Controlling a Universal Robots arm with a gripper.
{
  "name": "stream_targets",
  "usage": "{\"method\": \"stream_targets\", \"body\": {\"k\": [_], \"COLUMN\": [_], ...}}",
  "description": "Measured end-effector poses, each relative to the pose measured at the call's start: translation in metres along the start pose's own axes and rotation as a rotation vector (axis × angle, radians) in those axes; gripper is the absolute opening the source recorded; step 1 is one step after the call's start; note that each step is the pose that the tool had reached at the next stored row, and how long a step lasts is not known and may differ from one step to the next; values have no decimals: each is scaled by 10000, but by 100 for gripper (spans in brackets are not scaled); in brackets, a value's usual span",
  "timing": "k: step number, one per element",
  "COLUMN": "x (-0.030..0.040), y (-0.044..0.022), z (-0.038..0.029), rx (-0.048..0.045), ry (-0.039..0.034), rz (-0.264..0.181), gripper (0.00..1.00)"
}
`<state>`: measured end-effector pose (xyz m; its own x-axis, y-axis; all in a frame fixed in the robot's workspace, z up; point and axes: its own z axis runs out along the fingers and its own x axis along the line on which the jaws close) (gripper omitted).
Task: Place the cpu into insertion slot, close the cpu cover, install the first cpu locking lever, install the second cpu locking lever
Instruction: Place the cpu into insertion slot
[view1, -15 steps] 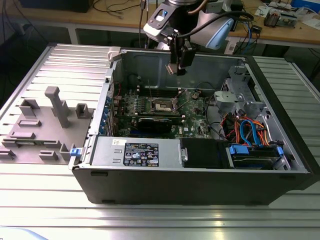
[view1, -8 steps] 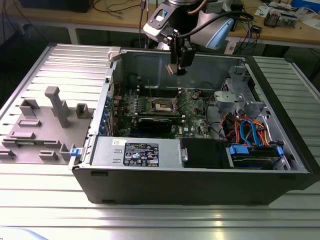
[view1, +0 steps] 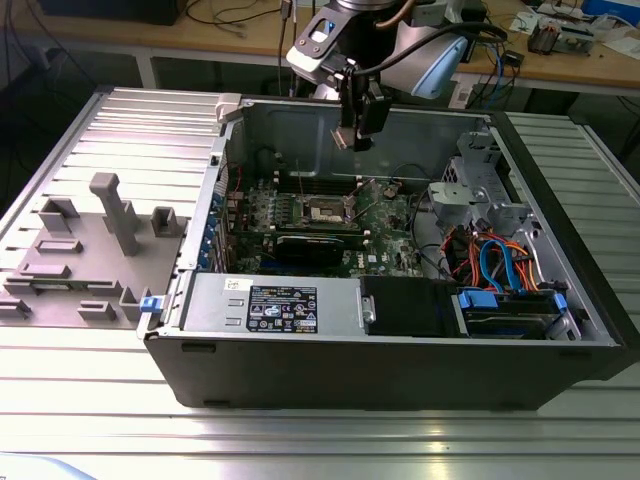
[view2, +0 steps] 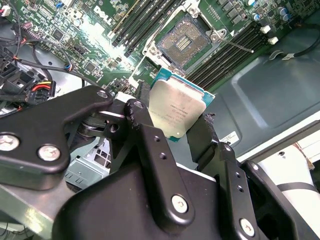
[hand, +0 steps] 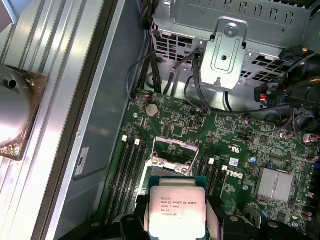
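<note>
The gripper (view2: 174, 119) is clamped shut on the cpu (view2: 176, 106), with its fingers (view2: 145, 125) pinching two opposite edges. The chip's silver lid faces the camera in both wrist views. In the exterior view it hangs over the open case (view1: 400, 370), with the chip well above the motherboard (view1: 390, 225) and touching nothing.

The slot (view2: 186, 40) sits just past the chip's far edge in the second wrist view, with its dark pin field uncovered and RAM banks (view2: 225, 55) on either side. The cover's position is hard to make out from here.

Tbh this looks like the carry-in part of seating the chip. To do it well, the gripper should probably keep the chip dead level and square its corners to the slot's rim. Then it should come straight down with no sideways sliding, because those pins likely bend easily. The grip should only loosen once the chip sits flat.

The case also holds a metal drive cage (view1: 475, 185) and a tangle of orange and blue cables (view1: 490, 265). A grey fixture (view1: 110, 215) sits outside it on the surface (view1: 300, 440), at the exterior view's left.
</note>
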<state>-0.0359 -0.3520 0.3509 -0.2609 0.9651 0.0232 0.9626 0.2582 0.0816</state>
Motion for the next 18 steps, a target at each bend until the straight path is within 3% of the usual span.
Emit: {"method": "stream_targets", "body": {"k": [4,6,12,18], "x": [0,6,9,15], "y": [0,-3,-28,-51], "z": [8,46,147,165], "rx": [-3,16,40,36], "ry": [-7,-35,-99,-118], "rz": [89,202,1061,1298], "gripper": [54,54,54,54]}}
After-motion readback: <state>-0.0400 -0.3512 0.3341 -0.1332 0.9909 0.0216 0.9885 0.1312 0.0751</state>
